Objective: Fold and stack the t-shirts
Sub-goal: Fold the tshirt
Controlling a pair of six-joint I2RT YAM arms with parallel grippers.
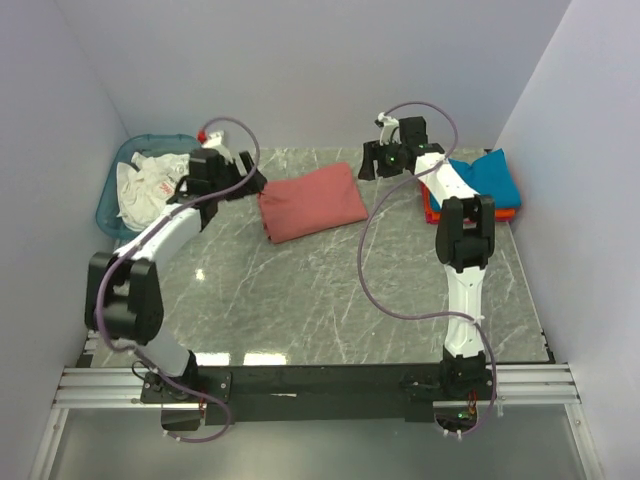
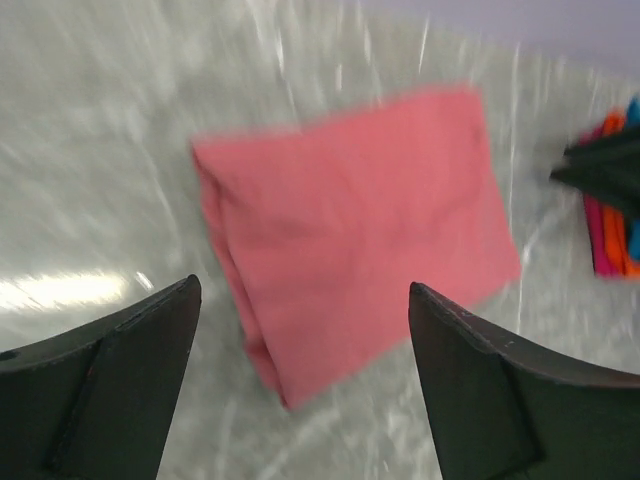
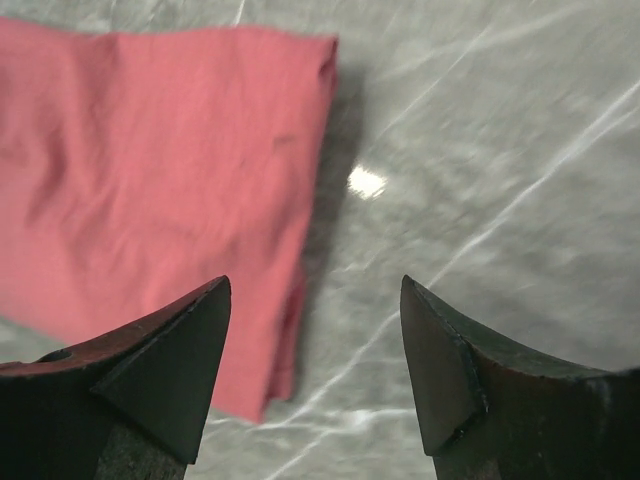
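lying folded mid-table, red t-shirt (image 1: 312,203) not yet on the teal-orange stack (image 1: 488,185); left gripper (image 2: 300,300) and right gripper (image 3: 315,285) wide apart, empty; white cloth (image 1: 145,185) unfolded in basket (image 1: 105,205).

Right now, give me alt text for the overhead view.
A folded red shirt lies between the left gripper and right gripper. A stack of shirts, blue on top, sits at the right edge; a teal basket of white cloth sits far left.
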